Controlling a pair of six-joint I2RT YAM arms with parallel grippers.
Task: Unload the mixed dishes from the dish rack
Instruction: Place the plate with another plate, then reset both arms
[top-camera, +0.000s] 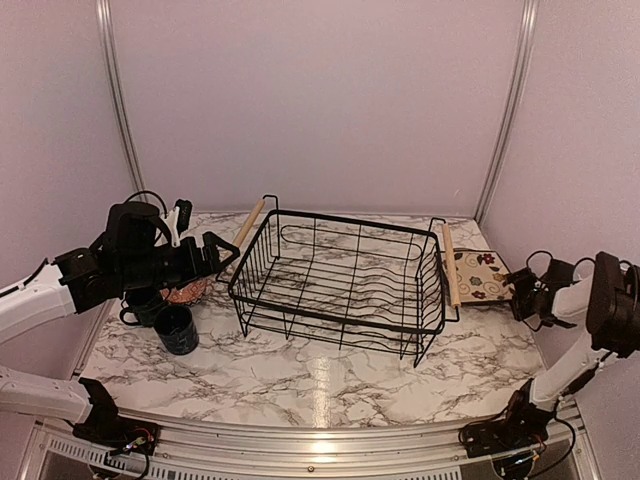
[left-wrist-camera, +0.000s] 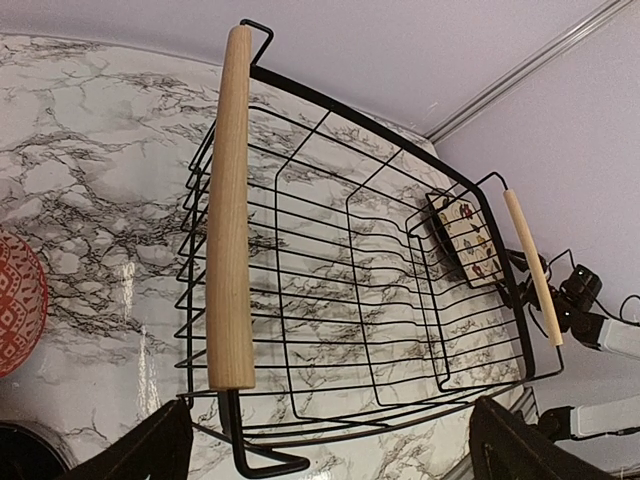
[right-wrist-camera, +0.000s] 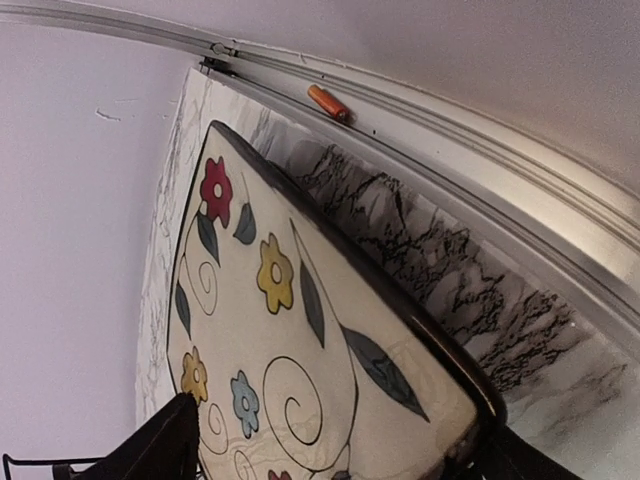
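The black wire dish rack (top-camera: 340, 280) stands mid-table with nothing in it; it also fills the left wrist view (left-wrist-camera: 350, 270). My left gripper (top-camera: 222, 254) is open and empty, hovering just left of the rack's left wooden handle (left-wrist-camera: 228, 210). Two dark teal mugs (top-camera: 176, 329) (top-camera: 146, 306) and the reddish-inside bowl (top-camera: 186, 292) sit on the table under my left arm. The square cream floral plate (top-camera: 480, 275) lies right of the rack. My right gripper (top-camera: 520, 290) is open at the plate's right edge, its fingers (right-wrist-camera: 160, 445) straddling the plate (right-wrist-camera: 300, 340). The grey plate is not visible.
The rack's right wooden handle (top-camera: 450, 264) lies close to the floral plate. Grey walls with metal rails enclose the marble table (top-camera: 320, 380) at the back and sides. A small orange piece (right-wrist-camera: 328, 102) sits on the rail by the right wall.
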